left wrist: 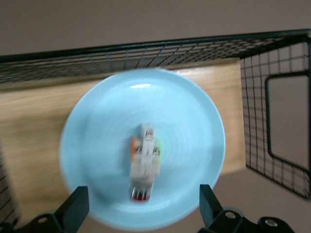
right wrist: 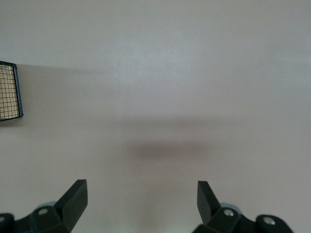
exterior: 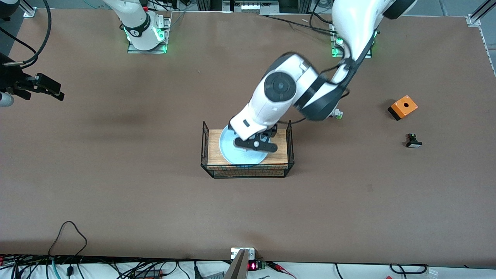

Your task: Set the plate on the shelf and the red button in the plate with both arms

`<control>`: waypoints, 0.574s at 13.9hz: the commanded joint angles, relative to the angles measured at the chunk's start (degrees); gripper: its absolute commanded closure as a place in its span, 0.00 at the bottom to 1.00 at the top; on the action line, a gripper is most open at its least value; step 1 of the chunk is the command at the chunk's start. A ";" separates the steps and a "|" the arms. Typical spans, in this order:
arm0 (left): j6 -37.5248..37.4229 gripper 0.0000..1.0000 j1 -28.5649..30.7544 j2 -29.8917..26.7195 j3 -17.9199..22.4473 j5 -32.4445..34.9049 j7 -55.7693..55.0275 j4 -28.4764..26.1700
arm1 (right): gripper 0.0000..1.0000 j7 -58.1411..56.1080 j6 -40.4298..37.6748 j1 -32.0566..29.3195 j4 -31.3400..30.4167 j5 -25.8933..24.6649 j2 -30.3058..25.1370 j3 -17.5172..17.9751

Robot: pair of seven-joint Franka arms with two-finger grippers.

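Nearest the front camera, midway along the table (exterior: 116,186), stands a black wire basket (exterior: 248,170) with a wooden floor, and the plate (exterior: 232,152) lies flat in it. The left gripper (exterior: 255,145) hangs over that plate, and in the front view the arm hides most of the plate's middle. The left wrist view fills that gap: the red button (left wrist: 144,162) lies on the plate (left wrist: 97,145) near its centre, free of the fingers (left wrist: 77,206), which stand wide apart with nothing between them. Toward the left arm's end of the table, farther from the camera than the basket, a small black part (exterior: 413,141) with a pale face sits alone, and an orange box (exterior: 403,107) with a black hole lies farther still. A white-and-green part (exterior: 338,114) peeks out by the left arm's elbow. The right gripper (exterior: 40,86) waits over the right arm's edge of the table; its wrist view shows its fingers (right wrist: 75,196) spread apart over bare surface, with only a corner of the basket (right wrist: 10,92) in sight.
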 commanded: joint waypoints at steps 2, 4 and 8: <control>-19.33 0.00 5.48 -10.84 0.60 1.14 -0.07 -1.63 | 0.00 -0.44 -1.13 -0.42 1.25 0.01 0.36 0.34; -28.04 0.00 10.49 -13.39 0.60 1.49 2.11 -1.54 | 0.00 -0.44 -1.05 -0.25 1.25 -0.07 0.36 0.34; -33.71 0.00 19.10 -23.13 1.30 1.23 16.24 -7.13 | 0.00 -0.53 -1.13 0.98 1.25 -0.34 0.45 0.42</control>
